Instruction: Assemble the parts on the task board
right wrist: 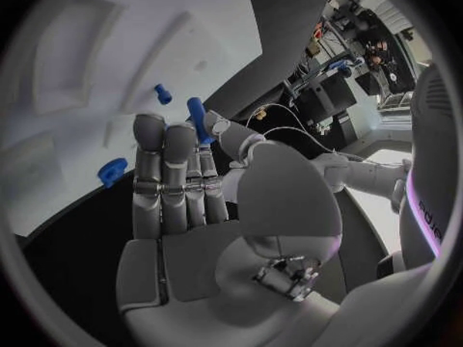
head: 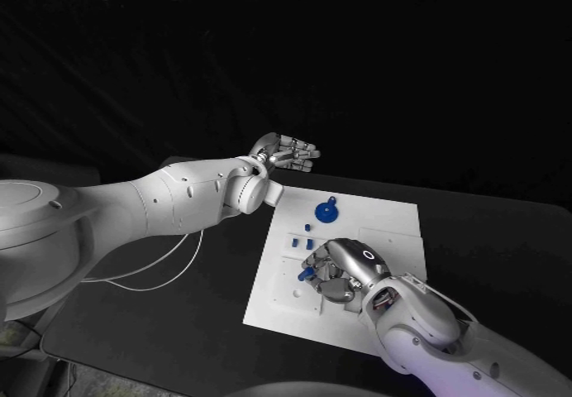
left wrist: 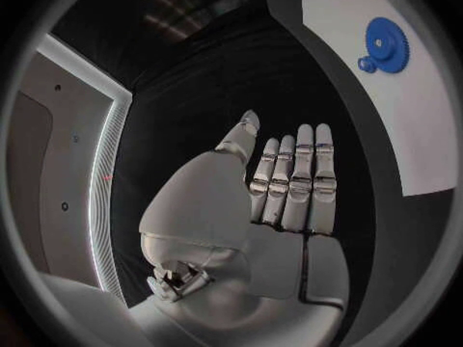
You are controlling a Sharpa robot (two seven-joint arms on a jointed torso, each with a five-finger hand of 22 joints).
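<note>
Head view: the left hand (head: 288, 154) is hanging over the black counter (head: 155, 331) beyond the white board (head: 393, 219), fingers straight, holding nothing. The right hand (head: 342, 269) is held above the board, pinching a blue peg (right wrist: 197, 118). A blue gear (head: 326, 212) is lying near the board's far edge.

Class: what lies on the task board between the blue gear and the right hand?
In the head view, small blue pegs stand on the task board between the blue gear and the right hand.

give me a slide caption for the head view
Right hand reaches over the white task board near small blue parts; left hand hovers beyond the board.
</note>
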